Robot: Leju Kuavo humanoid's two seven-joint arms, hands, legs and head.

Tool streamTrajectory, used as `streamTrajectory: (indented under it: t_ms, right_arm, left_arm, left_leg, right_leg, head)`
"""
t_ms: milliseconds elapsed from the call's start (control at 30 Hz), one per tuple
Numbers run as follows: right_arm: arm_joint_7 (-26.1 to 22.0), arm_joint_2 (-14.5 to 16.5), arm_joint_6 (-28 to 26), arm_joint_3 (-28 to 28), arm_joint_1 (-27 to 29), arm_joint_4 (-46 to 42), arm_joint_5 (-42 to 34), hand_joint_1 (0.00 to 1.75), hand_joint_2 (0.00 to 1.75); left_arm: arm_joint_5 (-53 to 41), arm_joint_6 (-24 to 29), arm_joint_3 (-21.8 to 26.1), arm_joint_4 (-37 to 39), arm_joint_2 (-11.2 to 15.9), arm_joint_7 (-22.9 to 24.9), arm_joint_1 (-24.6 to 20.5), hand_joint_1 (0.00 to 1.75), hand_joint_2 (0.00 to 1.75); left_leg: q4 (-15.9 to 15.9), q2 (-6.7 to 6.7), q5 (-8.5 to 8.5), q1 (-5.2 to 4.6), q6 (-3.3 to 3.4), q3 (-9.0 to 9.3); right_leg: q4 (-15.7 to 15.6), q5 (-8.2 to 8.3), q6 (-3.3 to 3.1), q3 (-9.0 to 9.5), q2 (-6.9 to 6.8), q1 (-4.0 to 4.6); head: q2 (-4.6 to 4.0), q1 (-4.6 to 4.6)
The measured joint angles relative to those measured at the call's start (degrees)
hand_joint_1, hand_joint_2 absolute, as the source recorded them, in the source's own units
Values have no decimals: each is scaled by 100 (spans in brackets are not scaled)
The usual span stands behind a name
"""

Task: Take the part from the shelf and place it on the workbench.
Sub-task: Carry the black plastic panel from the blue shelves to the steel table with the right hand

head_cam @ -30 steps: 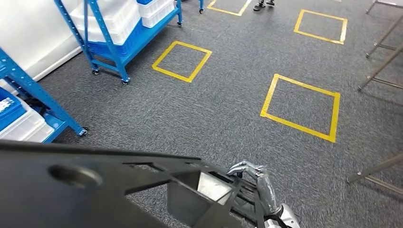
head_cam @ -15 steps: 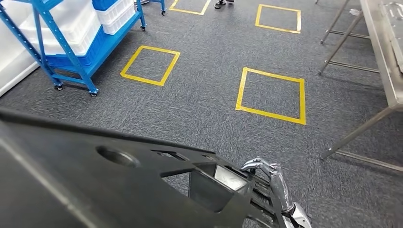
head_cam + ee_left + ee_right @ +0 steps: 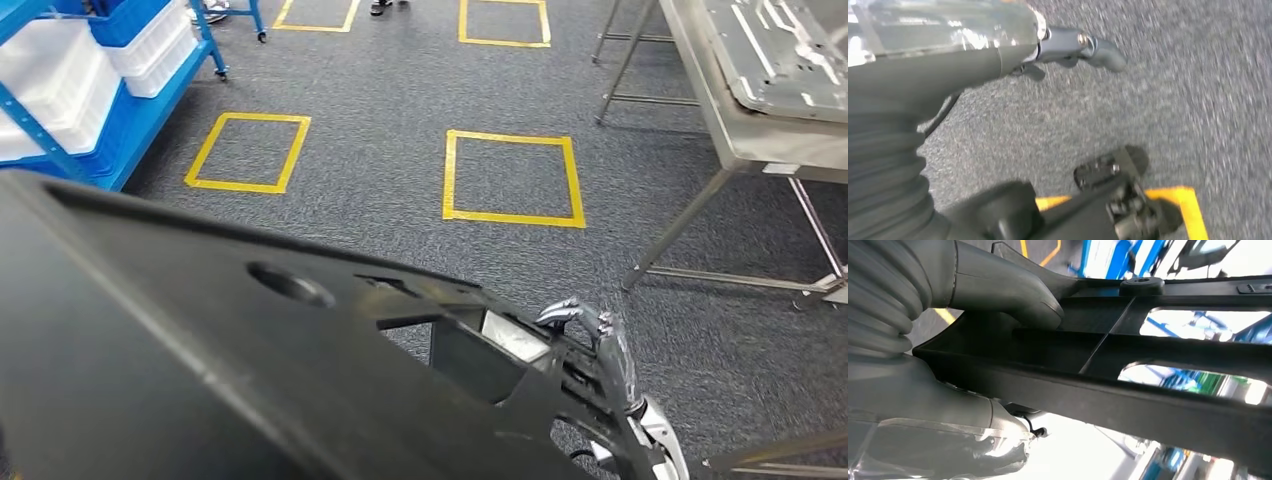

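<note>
A large black moulded part (image 3: 200, 340) with cut-outs takes up the lower left of the head view, carried low in front of me. My right hand (image 3: 603, 345) grips its right edge, fingers hooked over the rim. In the right wrist view the thumb (image 3: 1013, 285) presses on the part's ribbed frame (image 3: 1158, 347). The steel workbench (image 3: 735, 150) stands at the upper right, with a flat metal panel (image 3: 785, 50) lying on it. In the left wrist view my left hand (image 3: 948, 60) hangs over the carpet with one finger (image 3: 1098, 47) stretched out; its hold is not visible.
A blue shelf (image 3: 35, 135) with white and blue bins stands at the upper left. Yellow tape squares (image 3: 515, 215) mark the grey carpet between shelf and bench. A person's feet (image 3: 385, 6) are at the far edge. Bench legs (image 3: 670, 235) reach the floor at right.
The whole view has swung to the right: the shelf slid off to the left and the workbench came in at upper right. The part stays in my right hand's grip.
</note>
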Motion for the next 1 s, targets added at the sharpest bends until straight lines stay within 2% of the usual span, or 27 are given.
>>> streamTrajectory:
  t_ms: [67,100,133,167,200,233,267,333,367,400,467,500,533,600,633,667,700,733,767,833,867,900,933,967,1000]
  right_arm:
    - [11,-25,59,-66,-201,59,-60,157,175]
    - [16,-33,80,-90,-288,90,-79,157,175]
    - [21,-38,95,-110,-351,122,-91,157,175]
    - [22,-42,99,-129,-387,149,-96,157,175]
    - [22,-48,101,-153,-410,173,-99,157,175]
    - [22,-55,101,-177,-431,193,-100,157,175]
    - [22,-63,101,-200,-453,208,-101,157,175]
    - [28,-81,100,-242,-505,228,-103,157,175]
    - [35,-91,99,-263,-533,234,-103,157,175]
    - [46,-103,99,-287,-556,239,-102,157,175]
    - [78,-134,98,-338,-590,245,-99,157,175]
    - [94,-153,98,-365,-608,248,-98,157,175]
    - [108,-174,98,-388,-642,253,-97,157,175]
    - [120,-204,98,-422,-736,274,-96,157,175]
    - [123,-216,98,-429,-773,290,-96,157,175]
    - [124,-226,98,-434,-791,306,-95,157,175]
    - [125,-240,98,-441,-797,321,-92,157,175]
    - [126,-260,98,-449,-806,335,-87,157,175]
    - [126,-283,96,-460,-826,348,-83,157,175]
    - [127,-337,91,-479,-902,369,-74,157,175]
    - [127,-363,87,-487,-946,381,-72,157,175]
    - [127,-391,83,-497,-983,396,-70,157,175]
    - [126,-420,79,-510,-1009,413,-71,157,175]
    - [125,-449,75,-530,-1021,430,-74,157,175]
    - [122,-473,73,-550,-1030,447,-78,157,175]
  left_arm:
    - [4,11,10,0,1,-7,11,0,175]
    - [8,15,18,0,1,-9,24,0,175]
    - [13,19,26,0,1,-9,39,0,175]
    - [20,21,33,0,1,-10,53,0,175]
    - [30,24,37,0,1,-13,63,0,175]
    - [38,27,38,0,2,-19,67,0,175]
    - [45,31,40,0,4,-25,68,0,175]
    - [50,36,42,0,11,-36,71,0,175]
    - [49,38,43,0,13,-36,71,0,175]
    - [49,39,43,0,14,-32,70,0,175]
    - [48,40,44,0,10,-19,57,0,175]
    - [48,40,45,0,7,-13,47,0,175]
    - [48,40,46,0,3,-9,36,0,175]
    - [48,42,48,0,1,0,30,0,175]
    - [47,44,48,0,2,5,34,0,175]
    - [48,46,49,0,3,9,38,0,175]
    - [48,49,51,0,4,12,38,0,175]
    - [50,50,52,0,5,14,35,0,175]
    - [53,51,53,0,4,15,31,0,175]
    - [61,57,54,0,2,15,25,0,175]
    - [64,63,55,0,2,15,24,0,175]
    - [66,72,56,0,2,15,21,0,175]
    - [69,80,58,0,2,15,16,0,175]
    - [73,85,61,0,1,15,8,0,175]
    - [76,90,63,0,0,15,-1,0,175]
  left_leg:
    - [454,-277,-277,27,-43,-186]
    - [834,-414,-459,39,-58,-360]
    - [1219,-485,-608,48,-70,-549]
    - [1485,-517,-666,55,-80,-692]
    - [1552,-528,-611,60,-86,-749]
    - [1396,-542,-448,69,-88,-705]
    - [1052,-594,-211,83,-87,-571]
    - [335,-837,122,119,-72,-270]
    - [123,-937,185,127,-62,-184]
    - [45,-983,177,123,-42,-153]
    - [0,-895,196,112,19,-147]
    - [-31,-835,217,110,61,-137]
    - [-64,-770,238,112,98,-128]
    - [-97,-625,253,92,146,-120]
    - [-96,-551,249,77,160,-123]
    - [-95,-478,242,62,168,-124]
    - [-93,-407,234,52,173,-121]
    - [-91,-341,223,46,173,-116]
    - [-90,-278,211,42,167,-104]
    - [-82,-165,178,21,135,-75]
    - [-79,-116,162,7,113,-64]
    - [-76,-66,148,-4,90,-56]
    - [-79,-13,137,-12,66,-48]
    - [-81,21,122,-10,38,-38]
    - [-52,-29,90,-1,8,-34]
  right_leg:
    - [-53,41,-55,24,135,-38]
    - [-58,47,-71,23,207,-39]
    - [-54,50,-80,21,281,-38]
    - [-49,49,-80,22,359,-37]
    - [-41,46,-78,25,436,-38]
    - [-30,42,-71,30,513,-40]
    - [-16,33,-57,35,589,-45]
    - [31,12,-10,18,729,-48]
    - [53,11,25,-9,789,-54]
    - [61,20,64,-39,847,-63]
    - [53,45,147,-84,948,-88]
    - [83,21,178,-107,898,-89]
    - [207,-60,203,-172,781,-84]
    - [812,-380,234,-469,452,-76]
    - [1210,-547,249,-667,356,-82]
    - [1526,-647,261,-824,306,-92]
    - [1656,-641,267,-889,276,-99]
    - [1551,-528,265,-835,250,-101]
    - [1236,-341,254,-672,200,-97]
    - [429,-27,198,-259,-37,-50]
    - [175,41,161,-135,-121,-20]
    - [56,49,128,-85,-162,10]
    - [46,47,97,-92,-117,31]
    - [30,57,65,-90,-44,17]
    - [6,69,38,-79,15,2]
  head:
    - [0,0]
    - [0,0]
    - [0,0]
    - [0,0]
    - [0,0]
    - [0,0]
    - [0,0]
    - [0,0]
    - [0,0]
    - [0,-1]
    - [0,-1]
    - [0,0]
    - [0,1]
    - [0,1]
    - [0,0]
    - [0,0]
    - [0,0]
    - [0,0]
    - [0,0]
    - [0,0]
    - [0,0]
    - [0,0]
    - [0,0]
    - [0,0]
    - [0,0]
